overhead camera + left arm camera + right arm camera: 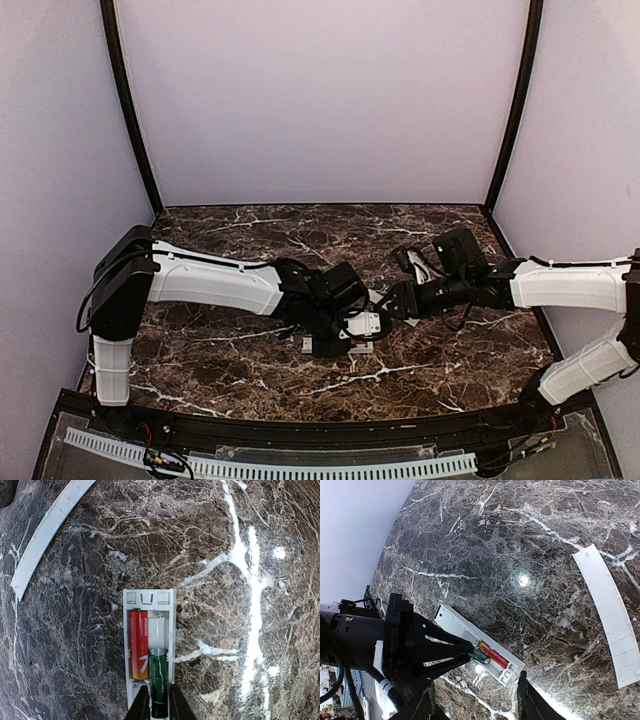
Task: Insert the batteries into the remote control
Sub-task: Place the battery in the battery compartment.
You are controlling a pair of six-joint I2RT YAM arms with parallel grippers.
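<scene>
The white remote control (149,597) lies on the marble with its battery bay open. A red battery (139,645) sits in the bay's left slot. My left gripper (159,694) is shut on a green battery (159,675), whose front half lies in the right slot, short of the spring end. In the right wrist view the remote (457,622), the red battery (495,656), the green battery (481,656) and the left gripper (469,652) all show. My right gripper (474,686) is open and empty, hovering over the remote's bay end. From above, both grippers (335,335) (388,308) meet at mid-table.
A thin flat white strip (610,630) lies on the marble apart from the remote, and also shows in the left wrist view (47,530). Pale walls enclose the table (250,230) on three sides.
</scene>
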